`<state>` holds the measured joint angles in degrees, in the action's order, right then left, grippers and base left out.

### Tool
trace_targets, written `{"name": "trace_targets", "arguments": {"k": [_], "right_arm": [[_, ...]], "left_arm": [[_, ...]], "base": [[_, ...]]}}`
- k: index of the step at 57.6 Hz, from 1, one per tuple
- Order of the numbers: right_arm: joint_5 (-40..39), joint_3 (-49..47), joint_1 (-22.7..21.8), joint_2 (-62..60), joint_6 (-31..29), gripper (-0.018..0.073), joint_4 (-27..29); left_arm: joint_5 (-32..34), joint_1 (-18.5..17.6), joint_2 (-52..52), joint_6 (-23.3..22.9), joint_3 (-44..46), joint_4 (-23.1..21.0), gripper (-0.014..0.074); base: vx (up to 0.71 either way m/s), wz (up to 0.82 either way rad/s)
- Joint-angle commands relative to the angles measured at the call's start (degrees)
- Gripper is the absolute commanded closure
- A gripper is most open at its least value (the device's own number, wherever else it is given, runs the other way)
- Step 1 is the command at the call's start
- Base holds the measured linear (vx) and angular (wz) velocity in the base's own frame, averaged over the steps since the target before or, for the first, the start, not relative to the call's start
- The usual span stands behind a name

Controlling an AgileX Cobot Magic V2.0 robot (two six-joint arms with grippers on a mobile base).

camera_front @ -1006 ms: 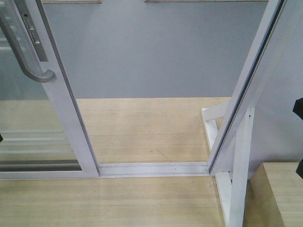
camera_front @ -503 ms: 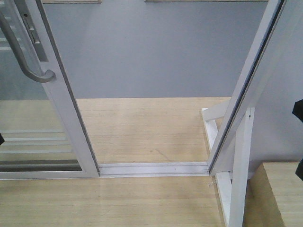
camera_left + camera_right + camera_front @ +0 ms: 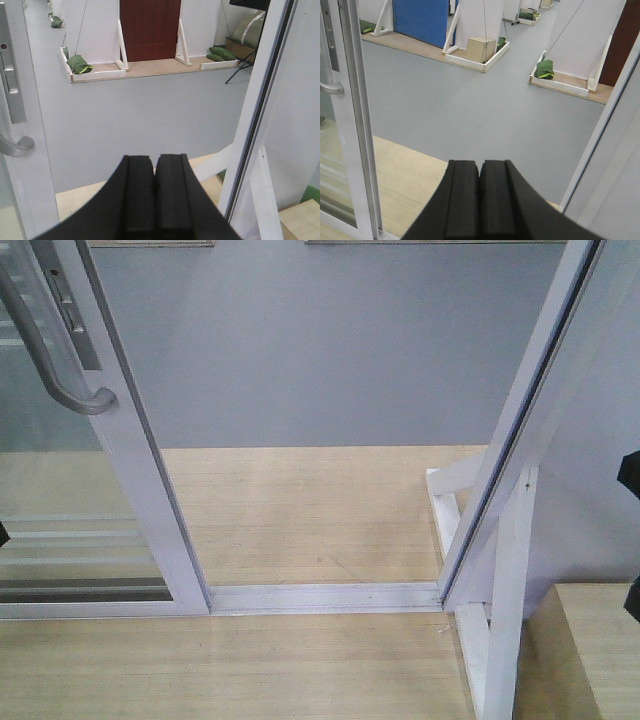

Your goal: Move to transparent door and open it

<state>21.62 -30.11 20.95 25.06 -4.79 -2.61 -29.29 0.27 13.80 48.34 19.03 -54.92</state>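
The transparent door (image 3: 60,490) stands at the left of the front view, a white-framed glass panel with thin horizontal bars and a curved grey handle (image 3: 55,375). Between its edge and the white jamb (image 3: 530,420) on the right is a wide gap over the floor track (image 3: 320,597). In the left wrist view my left gripper (image 3: 155,162) is shut on nothing, right of the door's edge (image 3: 32,150) and handle (image 3: 15,146). My right gripper (image 3: 480,167) is also shut and empty, with the door (image 3: 350,125) to its left and not touching it.
A light wooden platform (image 3: 300,510) lies under the frame, with grey floor (image 3: 320,350) beyond. White angled braces (image 3: 500,620) prop the jamb at the right. Further off are other mock door stands, a red panel (image 3: 150,27), a blue panel (image 3: 422,20), a wooden box (image 3: 481,49) and green sandbags (image 3: 545,69).
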Motion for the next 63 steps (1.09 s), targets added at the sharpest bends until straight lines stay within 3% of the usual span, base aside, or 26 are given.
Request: {"name": "trace_targets", "arguments": {"k": [1, 19, 22, 28, 34, 37, 43, 49, 63], "right_arm": [[-4.4, -1.5, -0.2, 0.1, -0.1, 0.0562, -0.5], [-4.4, -1.5, -0.2, 0.1, -0.1, 0.0562, -0.5], [-4.4, -1.5, -0.2, 0.1, -0.1, 0.0562, -0.5], [-4.4, -1.5, -0.2, 0.1, -0.1, 0.0562, -0.5], [-4.4, -1.5, -0.2, 0.1, -0.1, 0.0562, -0.5], [-4.4, -1.5, -0.2, 0.1, -0.1, 0.0562, -0.5], [-4.4, -1.5, -0.2, 0.1, -0.1, 0.0562, -0.5], [-4.4, -1.5, -0.2, 0.1, -0.1, 0.0562, -0.5], [-4.4, -1.5, -0.2, 0.1, -0.1, 0.0562, -0.5]], "left_arm": [[2.5, -0.2, 0.5, -0.5, 1.4, -2.1, 0.0596], [2.5, -0.2, 0.5, -0.5, 1.4, -2.0, 0.0596], [4.1, -0.2, 0.5, -0.4, 1.6, -0.1, 0.0596], [6.6, -0.2, 0.5, -6.8, 1.6, 9.9, 0.0596], [8.9, -0.2, 0.5, -22.2, 1.6, 25.5, 0.0596], [10.1, -0.2, 0.5, -30.9, 1.6, 35.4, 0.0596], [12.8, -0.3, 0.5, -42.4, 1.6, 48.1, 0.0596], [16.6, -0.3, 0.9, -44.3, 1.6, 52.9, 0.0596], [20.8, -0.2, -2.8, -44.0, -4.3, 55.3, 0.0596]], "base": [[0.0, 0.0], [0.0, 0.0], [0.0, 0.0], [0.0, 0.0], [0.0, 0.0], [0.0, 0.0], [0.0, 0.0], [0.0, 0.0], [0.0, 0.0]]}}
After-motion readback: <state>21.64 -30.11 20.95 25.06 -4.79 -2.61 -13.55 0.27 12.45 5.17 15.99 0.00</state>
